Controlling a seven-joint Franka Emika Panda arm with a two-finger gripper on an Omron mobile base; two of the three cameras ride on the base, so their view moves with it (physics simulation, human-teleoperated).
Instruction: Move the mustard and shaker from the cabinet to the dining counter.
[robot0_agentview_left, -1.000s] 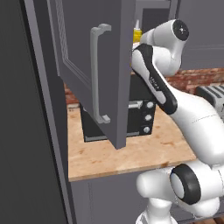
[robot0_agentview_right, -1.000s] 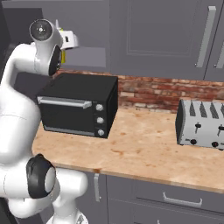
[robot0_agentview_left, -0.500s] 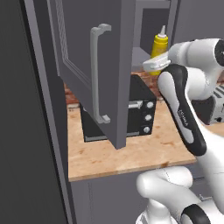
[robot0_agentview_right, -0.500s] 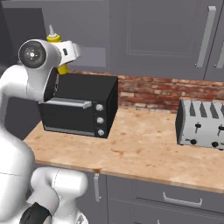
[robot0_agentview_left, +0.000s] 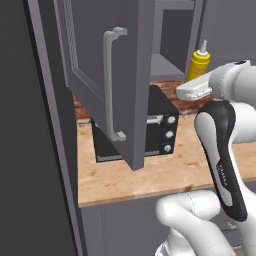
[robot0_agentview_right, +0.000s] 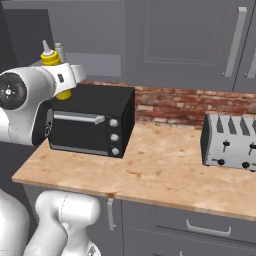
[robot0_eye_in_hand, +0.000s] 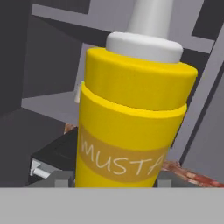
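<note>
We have the small yellow mustard squeeze bottle (robot0_eye_in_hand: 131, 118) upright between our gripper's (robot0_eye_in_hand: 114, 180) part-closed fingers, apparently clamped around its body, nozzle up, just outside the open dark grey wall cabinet (robot0_agentview_left: 107, 75) above the black toaster oven (robot0_agentview_right: 92, 120).

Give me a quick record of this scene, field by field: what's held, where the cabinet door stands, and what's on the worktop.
end effector: shut on the mustard
mustard position: upright, out in front of the open shelf, above the toaster oven
cabinet: open, door swung out toward the camera
shaker: small grey shape behind the mustard, on the shelf
worktop: black toaster oven at left, steel toaster at right
</note>
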